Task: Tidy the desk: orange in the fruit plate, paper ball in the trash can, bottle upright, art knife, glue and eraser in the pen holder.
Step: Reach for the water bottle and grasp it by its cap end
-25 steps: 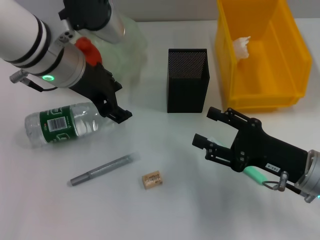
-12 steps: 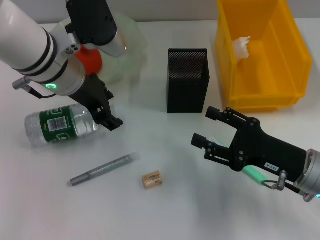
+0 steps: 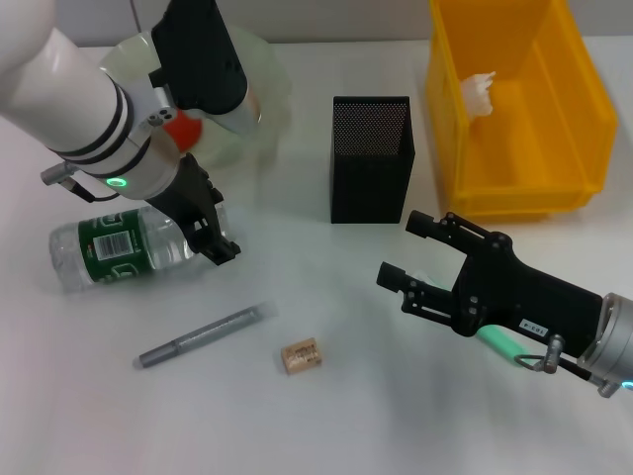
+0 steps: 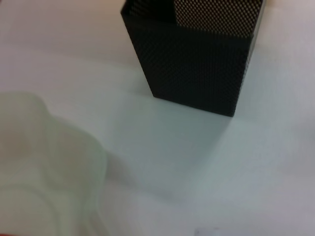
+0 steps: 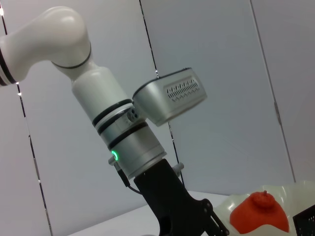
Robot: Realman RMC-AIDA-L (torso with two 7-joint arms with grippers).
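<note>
Bottle [image 3: 124,244] lies on its side on the bench [image 3: 326,396], well left of the pen holder [image 3: 371,158]. Left end effector [image 3: 216,242] reaches down from the fruit plate [image 3: 259,94] side, its dark tips at the bottle's neck end; whether they are apart I cannot tell. Right end effector [image 3: 413,255], fingers spread and empty, hovers below-right of the pen holder, arm stretched low across the bench.

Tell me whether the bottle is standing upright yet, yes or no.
No: in the head view the bottle lies on its side on the desk, with the left gripper at its near end.
</note>
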